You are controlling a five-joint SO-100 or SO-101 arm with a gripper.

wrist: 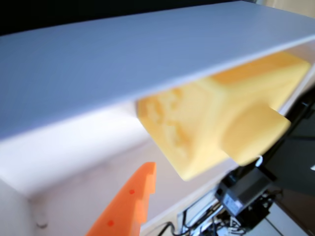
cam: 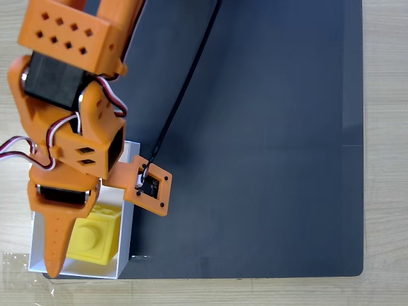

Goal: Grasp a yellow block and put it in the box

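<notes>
Fingers (cam: 64,245) spread, released; yellow block (cam: 94,238) lying inside box (cam: 125,233), stud up.

No text, label, brand, number or sign could be read in either view. The bright yellow plastic cube (cam: 95,234), the white shallow rectangular box (cam: 125,223) and the orange plastic arm (cam: 70,95) all bore no visible lettering.

Yellow block (cam: 94,237) inside the box (cam: 125,224) (fixed view, lower left), hand (cam: 60,245) over it, mat (cam: 268,140) to the right
</notes>
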